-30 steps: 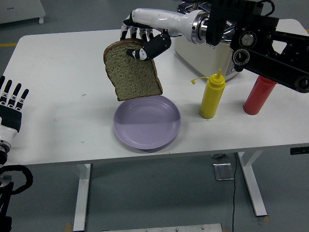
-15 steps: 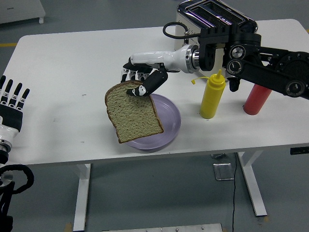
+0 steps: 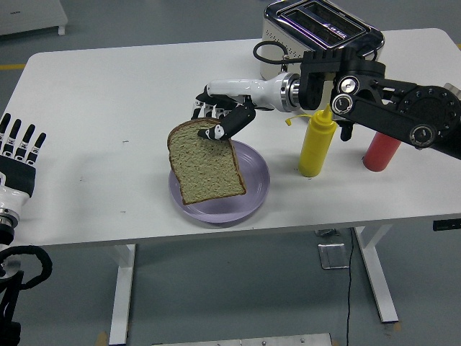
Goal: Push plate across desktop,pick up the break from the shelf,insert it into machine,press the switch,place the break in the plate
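Nearly down: bread over the plate.
Right hand (image 3: 216,119) pinched the bread (image 3: 205,161) by its top edge, the slice hanging tilted over the plate (image 3: 256,189), apparently just clear. Best to lower it flat and centred before letting go. Left hand (image 3: 18,155) rested at the table's edge, fingers straight and apart.

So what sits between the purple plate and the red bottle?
In the head view, the yellow squeeze bottle stands between the purple plate and the red bottle, with bare white table on either side of it.
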`<state>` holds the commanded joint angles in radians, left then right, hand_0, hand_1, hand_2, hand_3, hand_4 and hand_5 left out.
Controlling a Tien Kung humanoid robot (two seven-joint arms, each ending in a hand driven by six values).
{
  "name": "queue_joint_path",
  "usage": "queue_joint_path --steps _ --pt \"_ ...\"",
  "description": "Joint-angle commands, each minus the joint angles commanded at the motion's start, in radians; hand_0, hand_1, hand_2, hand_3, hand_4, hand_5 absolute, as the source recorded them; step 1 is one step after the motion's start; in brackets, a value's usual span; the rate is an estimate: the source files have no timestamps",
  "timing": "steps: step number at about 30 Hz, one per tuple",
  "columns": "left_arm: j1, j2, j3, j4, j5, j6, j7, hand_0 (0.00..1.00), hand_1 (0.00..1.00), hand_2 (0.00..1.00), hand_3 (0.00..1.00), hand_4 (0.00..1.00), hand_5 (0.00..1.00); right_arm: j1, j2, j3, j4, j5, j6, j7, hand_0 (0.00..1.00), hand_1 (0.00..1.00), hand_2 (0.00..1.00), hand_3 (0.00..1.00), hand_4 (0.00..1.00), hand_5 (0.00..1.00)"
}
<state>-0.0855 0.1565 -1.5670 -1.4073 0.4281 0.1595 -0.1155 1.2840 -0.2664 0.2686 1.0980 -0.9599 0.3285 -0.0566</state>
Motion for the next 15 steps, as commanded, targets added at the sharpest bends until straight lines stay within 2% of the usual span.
queue_joint_path --steps 15 --pt "-0.004 -0.001 0.004 0.0 0.0 0.002 0.0 0.826 0.872 0.947 0.812 0.618 0.998 -0.028 0.035 -0.026 -0.06 -0.031 -0.02 0.015 0.229 0.289 0.376 0.47 0.299 0.074"
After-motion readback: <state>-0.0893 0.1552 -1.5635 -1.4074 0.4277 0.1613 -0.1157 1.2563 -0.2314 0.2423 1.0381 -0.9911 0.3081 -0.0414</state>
